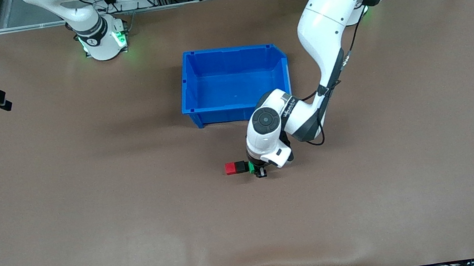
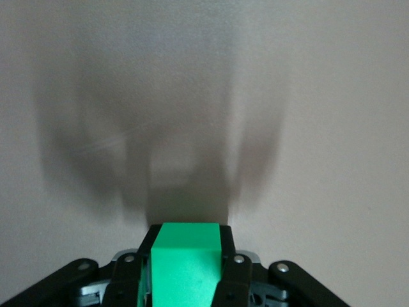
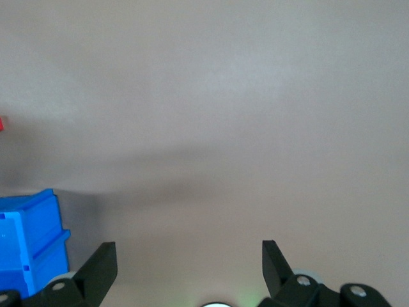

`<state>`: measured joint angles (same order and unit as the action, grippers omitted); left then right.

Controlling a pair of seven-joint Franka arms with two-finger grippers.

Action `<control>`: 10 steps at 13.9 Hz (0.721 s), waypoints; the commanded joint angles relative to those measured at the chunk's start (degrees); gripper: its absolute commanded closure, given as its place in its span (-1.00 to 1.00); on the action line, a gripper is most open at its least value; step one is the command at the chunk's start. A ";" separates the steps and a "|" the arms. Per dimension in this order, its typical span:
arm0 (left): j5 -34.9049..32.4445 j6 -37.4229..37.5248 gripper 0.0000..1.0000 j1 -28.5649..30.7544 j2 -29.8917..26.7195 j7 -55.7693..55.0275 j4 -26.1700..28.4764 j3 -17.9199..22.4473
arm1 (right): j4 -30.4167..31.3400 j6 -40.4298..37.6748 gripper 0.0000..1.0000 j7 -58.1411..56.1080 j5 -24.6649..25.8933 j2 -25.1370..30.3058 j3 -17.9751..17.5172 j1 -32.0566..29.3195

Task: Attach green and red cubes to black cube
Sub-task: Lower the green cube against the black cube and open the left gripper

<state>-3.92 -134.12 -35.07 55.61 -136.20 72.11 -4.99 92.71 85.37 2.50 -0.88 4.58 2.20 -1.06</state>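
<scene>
Green cube point(image 2: 185, 265) clamped in left hand point(image 1: 258, 170), abutting black cube point(image 1: 241, 167); right hand point(image 3: 185, 268) waits open.

There are no words or numbers here that can be read. The left arm point(image 1: 294, 116) has a small dark mark near its wrist, but it is too small to make out. The right arm point(image 1: 91, 31) has a tiny mark on its dark ring, and that cannot be read either. The bin point(image 1: 197, 110) shows no writing.
</scene>
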 commanded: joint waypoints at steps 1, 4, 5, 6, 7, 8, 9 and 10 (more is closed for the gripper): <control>-0.65 0.35 1.00 -1.14 0.91 -2.75 -1.80 0.95 | -7.01 -4.06 -1.00 -0.39 0.62 -3.87 -0.35 -0.25; -0.65 0.44 1.00 -2.01 1.34 -2.84 -1.80 0.95 | -6.75 -4.07 -1.00 -0.48 0.71 -4.05 -0.35 -0.08; -0.65 0.44 1.00 -2.19 1.43 -2.75 -1.80 1.04 | -6.75 -4.07 -1.00 -0.39 0.71 -4.05 -0.35 -0.08; -0.74 0.35 1.00 -2.20 1.43 -2.75 -1.80 1.12 | -6.75 -4.07 -1.00 -0.39 0.62 -4.05 -0.35 0.09; -0.83 0.35 0.55 -2.20 1.44 -2.66 -1.80 1.21 | -6.84 -4.07 -1.00 -0.39 0.70 -4.05 -0.35 0.36; -0.91 0.26 -0.29 -2.20 1.44 -2.75 -1.88 1.47 | -6.84 -4.07 -1.00 -0.39 0.62 -4.05 -0.35 0.27; -0.92 0.17 -0.99 -2.28 1.44 -2.84 -1.89 1.74 | -6.75 -4.07 -1.00 -0.39 0.70 -4.05 -0.35 0.27; -0.83 0.17 -1.00 -2.20 1.35 -2.84 -1.89 1.74 | -6.66 -4.07 -1.00 -0.39 0.62 -4.14 -0.35 0.19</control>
<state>-3.92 -134.14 -36.29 55.84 -137.28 71.97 -4.43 87.52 82.36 2.50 -0.88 1.09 1.99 -0.90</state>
